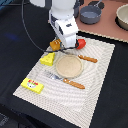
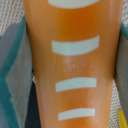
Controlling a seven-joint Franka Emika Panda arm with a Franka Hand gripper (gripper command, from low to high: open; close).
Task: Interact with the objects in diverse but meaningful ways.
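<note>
We find no readable writing anywhere; the yellow box with red marks (image 1: pixel 32 85) carries red print too small to make out, and it lies well apart from the gripper (image 1: pixel 65 46), at the near corner of the striped placemat (image 1: pixel 100 85).

The wrist view is filled by the golden bread loaf (image 2: pixel 75 65), an orange body crossed by pale curved bars, flanked on both sides by grey fingers (image 2: pixel 12 75) edged in teal. The fingers sit against the loaf's flanks, so we read the gripper as pinching the loaf. The exterior view shows little of this: there the white gripper body hides the grasp, and only an orange-brown bit shows at the gripper's side toward the exterior view's left.

The exterior view alone gives us the layout. The red fruit (image 1: pixel 81 43) lies just beside the gripper toward the exterior view's right. The yellow holed cheese wedge (image 1: pixel 48 59) rests near the gripper, below it in that view and toward the left. A tan plate (image 1: pixel 68 66) sits under and in front of the gripper, with nothing visible on it. A knife (image 1: pixel 87 59) and a fork (image 1: pixel 66 80), both orange-handled, flank the plate.

The grey saucepan (image 1: pixel 90 14) stands well behind the gripper on a pink board (image 1: pixel 107 31); we cannot see inside. A beige bowl (image 1: pixel 123 16) is cut off at the edge.
</note>
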